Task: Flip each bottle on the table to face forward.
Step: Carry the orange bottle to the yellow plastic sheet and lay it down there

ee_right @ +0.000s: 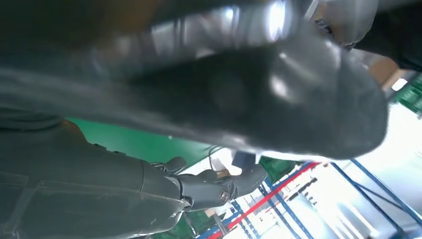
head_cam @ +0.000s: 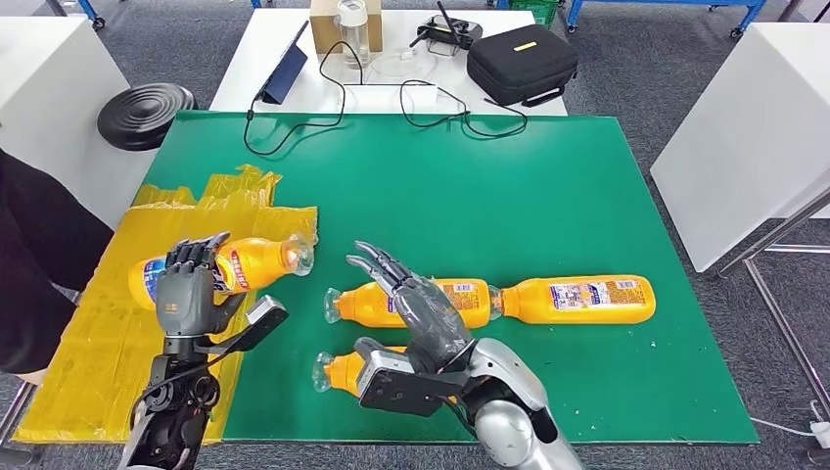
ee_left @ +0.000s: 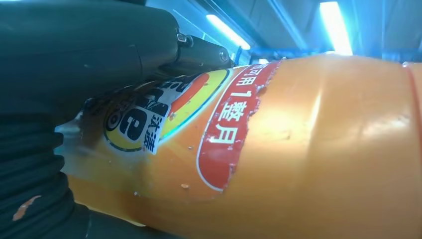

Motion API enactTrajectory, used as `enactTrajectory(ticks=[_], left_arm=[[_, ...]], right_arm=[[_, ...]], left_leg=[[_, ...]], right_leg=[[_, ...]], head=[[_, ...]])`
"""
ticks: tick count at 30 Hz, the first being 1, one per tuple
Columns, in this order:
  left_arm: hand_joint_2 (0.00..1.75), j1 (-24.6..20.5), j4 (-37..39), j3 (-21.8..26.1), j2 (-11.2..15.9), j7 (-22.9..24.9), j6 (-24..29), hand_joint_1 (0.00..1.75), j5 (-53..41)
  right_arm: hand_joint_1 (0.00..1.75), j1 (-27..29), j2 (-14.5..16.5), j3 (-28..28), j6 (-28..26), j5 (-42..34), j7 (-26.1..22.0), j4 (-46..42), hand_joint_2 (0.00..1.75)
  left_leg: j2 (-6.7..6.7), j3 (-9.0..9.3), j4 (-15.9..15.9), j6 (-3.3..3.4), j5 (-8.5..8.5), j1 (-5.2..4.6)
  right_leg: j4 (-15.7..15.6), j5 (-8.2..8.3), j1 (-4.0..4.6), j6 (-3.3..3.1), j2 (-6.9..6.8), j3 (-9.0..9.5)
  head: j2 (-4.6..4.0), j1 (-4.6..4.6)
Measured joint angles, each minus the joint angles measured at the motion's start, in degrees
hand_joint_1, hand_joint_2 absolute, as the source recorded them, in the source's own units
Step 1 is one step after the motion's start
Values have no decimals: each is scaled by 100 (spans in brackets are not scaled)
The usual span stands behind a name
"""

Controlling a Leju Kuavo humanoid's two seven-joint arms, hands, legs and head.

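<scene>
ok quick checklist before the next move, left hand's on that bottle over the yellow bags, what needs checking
1. Left hand grip on the held bottle: ok, fingers wrap its label end.
2. Held bottle's label facing: cannot tell; the left wrist view shows printed label, not which face.
3. Right hand free: ok, fingers spread above the middle bottle.
4. Yellow bags beneath: not ok, crumpled, bottle may roll.
5. Right-side bottle: ok, apart from both hands.
6. Near bottle: cannot tell, partly hidden by the right arm.
</scene>
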Motion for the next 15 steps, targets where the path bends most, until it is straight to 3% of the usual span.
enactTrajectory(ticks=[1, 6, 15], left_arm=[[175, -27, 145, 2, 24, 107, 0, 175, -84], [175, -193, 909, -1, 155, 373, 7, 175, -242], [175, -409, 1544, -12, 276, 409, 13, 175, -74]], right_arm=[[0, 19, -28, 1, 25, 46, 7, -16, 175], [0, 94, -204, 1, 62, 171, -3, -34, 175], [0, 134, -389, -7, 49, 286, -25, -28, 175]], left_leg=[[1, 0, 0, 0, 0, 0], [3, 0, 0, 0, 0, 0], [1, 0, 0, 0, 0, 0]], right_leg=[[0, 0, 0, 0, 0, -1], [0, 0, 0, 0, 1, -2], [0, 0, 0, 0, 0, 3]], head=[[0, -1], [0, 0], [0, -1]])
